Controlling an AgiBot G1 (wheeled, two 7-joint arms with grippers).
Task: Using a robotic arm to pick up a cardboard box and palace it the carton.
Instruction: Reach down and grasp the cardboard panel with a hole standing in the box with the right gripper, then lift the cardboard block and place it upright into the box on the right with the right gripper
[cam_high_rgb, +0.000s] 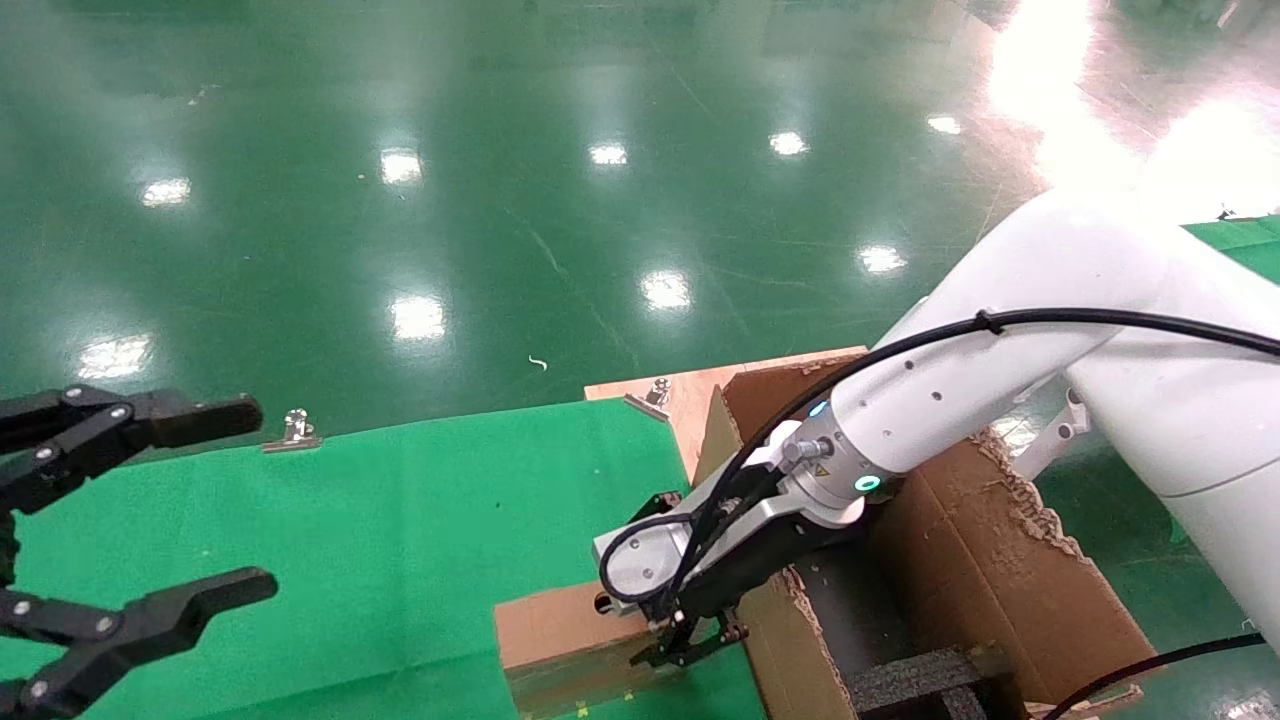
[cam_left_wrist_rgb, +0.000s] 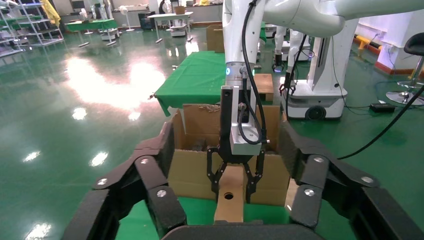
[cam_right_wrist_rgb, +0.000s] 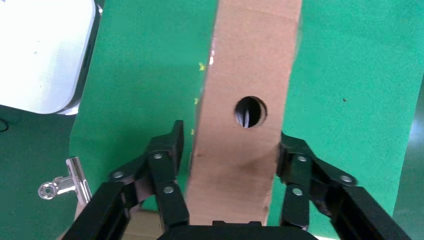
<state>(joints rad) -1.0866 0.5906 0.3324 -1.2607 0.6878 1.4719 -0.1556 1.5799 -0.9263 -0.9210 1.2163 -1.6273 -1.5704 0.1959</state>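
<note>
At the lower centre of your head view, the robotic arm (cam_high_rgb: 1000, 330) reaches down from the right edge of the frame, and its right gripper (cam_high_rgb: 685, 640) sits over the right end of the cardboard box (cam_high_rgb: 560, 640). The box lies flat on the green-covered counter (cam_high_rgb: 400, 520), just beside the carton (cam_high_rgb: 960, 540), which fills the lower right of the frame with its ragged flaps up and black foam inside. In the right wrist view, you see the gripper's fingers (cam_right_wrist_rgb: 165, 165) on either side of the box (cam_right_wrist_rgb: 245, 100), near the round hole; the finger on the right side of that frame seems to touch the box edge, while a thin gap shows on the other side, so the grip has not closed yet. Your left gripper (cam_high_rgb: 215, 500) hangs at the lower left of the head view, spread wide and holding nothing. Metal clips (cam_high_rgb: 292, 432) pin the green cloth at the counter's far edge.
</note>
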